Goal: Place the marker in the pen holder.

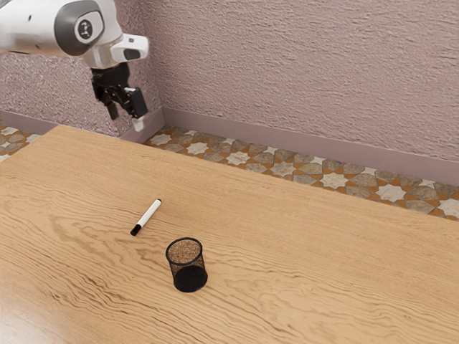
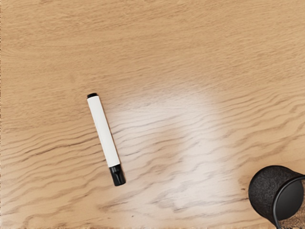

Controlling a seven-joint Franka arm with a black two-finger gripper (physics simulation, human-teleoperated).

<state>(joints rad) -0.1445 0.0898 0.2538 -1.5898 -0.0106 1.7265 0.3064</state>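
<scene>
**Marker [image 1: 148, 216] on the wood, gripper [image 1: 127, 118] wide!**

Up in the exterior view's upper left, those fingers stand apart. Left of centre, the marker lies near the upright pen holder [image 1: 190, 279]; the wrist view adds pale glare [image 2: 176, 109] on the table [image 2: 190, 47] between them.

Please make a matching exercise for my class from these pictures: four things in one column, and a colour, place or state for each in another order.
Column 1
1. Marker
2. Pen holder
3. Table
4. Fingers

Column 2
A. Light brown, with wood grain
B. Raised in the air, apart, holding nothing
C. Lying flat, white with black ends
D. Standing upright, black, with a round rim

Right pairs: 1-C, 2-D, 3-A, 4-B
</scene>
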